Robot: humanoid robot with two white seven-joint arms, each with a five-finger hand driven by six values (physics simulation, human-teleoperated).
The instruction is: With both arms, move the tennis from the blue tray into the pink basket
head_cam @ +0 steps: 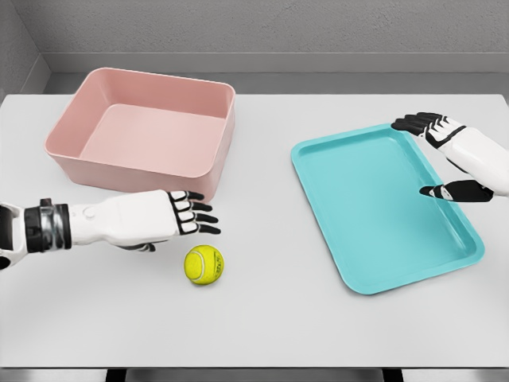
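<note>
A white table (262, 334) fills the head view, carrying everything else in the scene. At about ten o'clock sits the pink basket (143, 131), a deep rectangular tub with nothing inside, its long side slightly angled. At about three o'clock lies the blue tray (382, 207), a shallow teal rectangle tilted counterclockwise, its surface bare. The left hand (179, 216) comes in from nine o'clock, forearm level above the table, just in front of the basket's near wall; its black-tipped fingers (203, 219) are stretched out and slightly spread, gripping nothing. The right hand (453, 155) enters from three o'clock and hovers over the tray's far right edge, fingers loosely extended toward the tray's upper corner and thumb pointing inward over the tray, likewise holding nothing. Smallest of all, the tennis ball (204, 264), yellow-green with a pale seam, rests on the bare table at roughly seven o'clock, just below the left hand's fingertips and not touching them, outside both the tray and the basket and well apart from the right hand.
</note>
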